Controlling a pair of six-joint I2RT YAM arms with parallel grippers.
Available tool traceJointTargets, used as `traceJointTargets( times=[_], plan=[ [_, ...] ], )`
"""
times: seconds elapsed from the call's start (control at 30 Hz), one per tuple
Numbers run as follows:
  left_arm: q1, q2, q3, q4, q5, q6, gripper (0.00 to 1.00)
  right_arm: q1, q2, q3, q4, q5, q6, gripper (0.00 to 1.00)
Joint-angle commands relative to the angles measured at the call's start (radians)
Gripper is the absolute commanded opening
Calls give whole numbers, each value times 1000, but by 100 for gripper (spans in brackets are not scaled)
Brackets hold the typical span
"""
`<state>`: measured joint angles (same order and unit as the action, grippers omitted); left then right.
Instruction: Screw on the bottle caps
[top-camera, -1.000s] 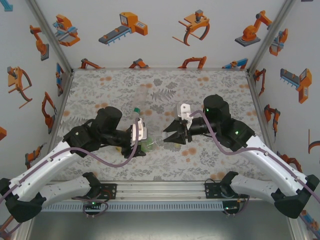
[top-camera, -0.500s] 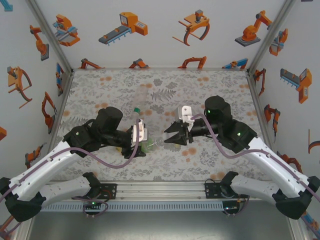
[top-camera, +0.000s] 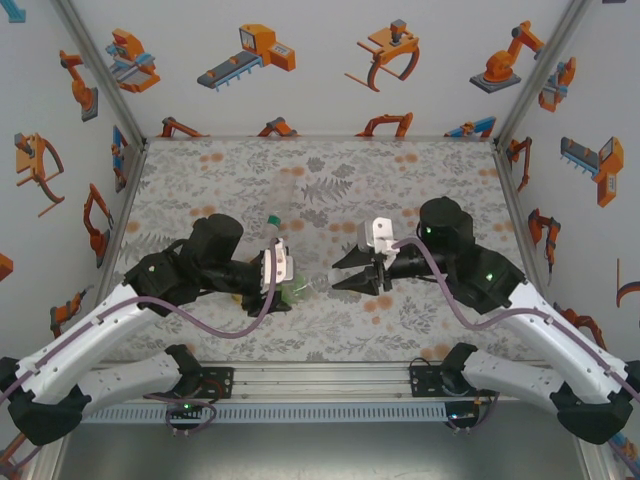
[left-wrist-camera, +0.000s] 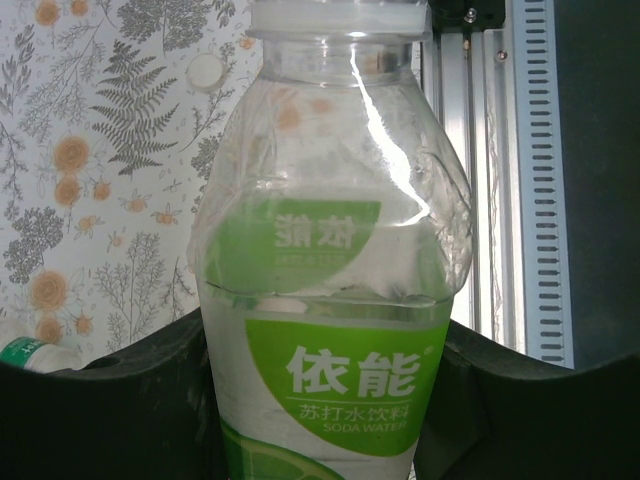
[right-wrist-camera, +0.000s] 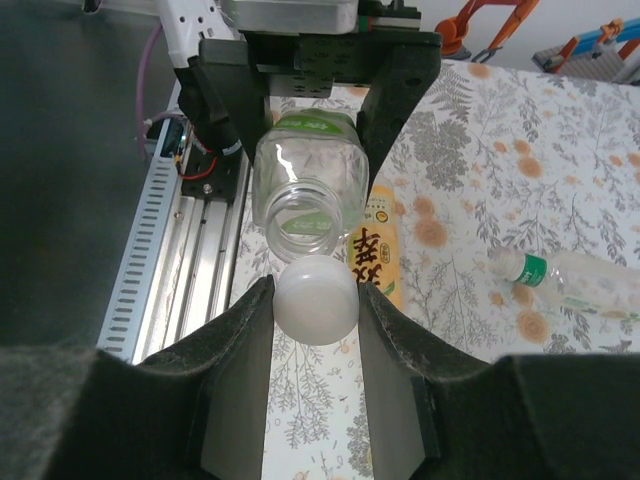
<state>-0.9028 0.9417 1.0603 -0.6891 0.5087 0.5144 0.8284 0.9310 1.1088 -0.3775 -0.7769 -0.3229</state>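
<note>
My left gripper (top-camera: 284, 289) is shut on the clear bottle with a green label (left-wrist-camera: 330, 250), its fingers (left-wrist-camera: 120, 400) clamping the labelled body. The bottle (top-camera: 303, 290) tilts upward, its open mouth (right-wrist-camera: 300, 215) pointing at the right arm. My right gripper (right-wrist-camera: 315, 300) is shut on a white bottle cap (right-wrist-camera: 316, 298), held right at that mouth. Whether the cap (left-wrist-camera: 340, 15) sits on the thread I cannot tell. The amber bottle with a yellow label (right-wrist-camera: 372, 255) lies on the table below. A plain clear bottle with a green cap (right-wrist-camera: 560, 278) lies further off.
The clear bottle's green cap (top-camera: 272, 219) shows just behind the left wrist. A small pale disc (left-wrist-camera: 205, 70) rests on the patterned table top (top-camera: 330, 180). The aluminium rail (top-camera: 320, 380) runs along the near edge, and printed walls close in three sides.
The right arm's wrist has swung a little to the right and its gripper is still moving at the bottle's mouth. The left arm and its bottle have not moved.
</note>
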Motion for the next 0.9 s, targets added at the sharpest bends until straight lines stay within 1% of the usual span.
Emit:
traceJointTargets(
  times=[0.0, 0.23, 0.37, 0.6, 0.87],
  plan=[
    [-1, -13, 6, 15, 4, 8, 0, 15, 1, 43, 31, -13, -4, 0],
    [-3, 12, 22, 17, 31, 4, 0, 62, 53, 79, 52, -11, -7, 0],
    [-5, 14, 27, 21, 31, 5, 0, 73, 68, 83, 41, -15, -10, 0],
    [-6, 6, 27, 35, 34, 2, 0, 87, 64, 64, 8, -1, -26, 0],
    [-5, -1, 24, 44, 90, -2, 0, 90, 52, 53, -20, 47, -68, 0]
  ],
)
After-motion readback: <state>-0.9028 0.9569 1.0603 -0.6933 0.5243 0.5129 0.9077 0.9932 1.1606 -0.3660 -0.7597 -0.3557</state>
